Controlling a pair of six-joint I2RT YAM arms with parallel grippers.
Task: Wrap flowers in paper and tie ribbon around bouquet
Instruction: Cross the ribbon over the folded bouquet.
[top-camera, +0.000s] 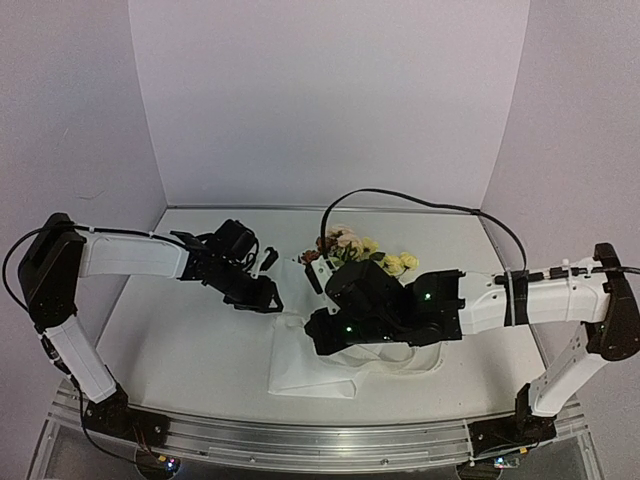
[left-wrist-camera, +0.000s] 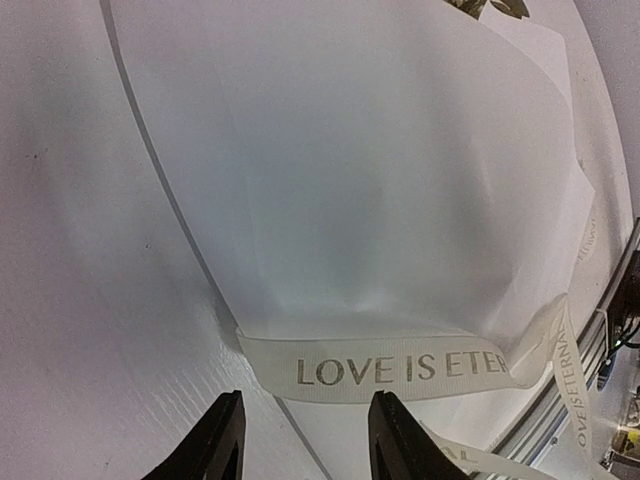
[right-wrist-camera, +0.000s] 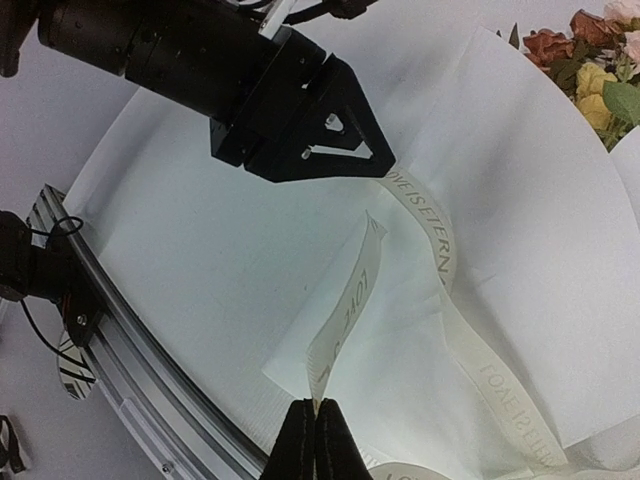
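Note:
The white paper (top-camera: 300, 372) (left-wrist-camera: 350, 180) (right-wrist-camera: 520, 200) lies folded on the table, and the flowers (top-camera: 360, 250) (right-wrist-camera: 590, 60) show at its far end. The cream ribbon (left-wrist-camera: 400, 368) (right-wrist-camera: 432, 240), printed "LOVE IS ETERNAL", runs across the paper. My right gripper (right-wrist-camera: 315, 412) (top-camera: 316, 335) is shut on one end of the ribbon, which stands up from its tips. My left gripper (left-wrist-camera: 305, 425) (top-camera: 270, 297) (right-wrist-camera: 385, 162) is open at the paper's left edge. Its fingertips (left-wrist-camera: 222, 410) stop just short of the ribbon, with nothing between them.
A metal rail (top-camera: 300, 440) (right-wrist-camera: 130, 380) runs along the table's near edge, close to the paper's corner. A black cable (top-camera: 400, 197) arches above the flowers toward the right arm. White walls close in the back and both sides.

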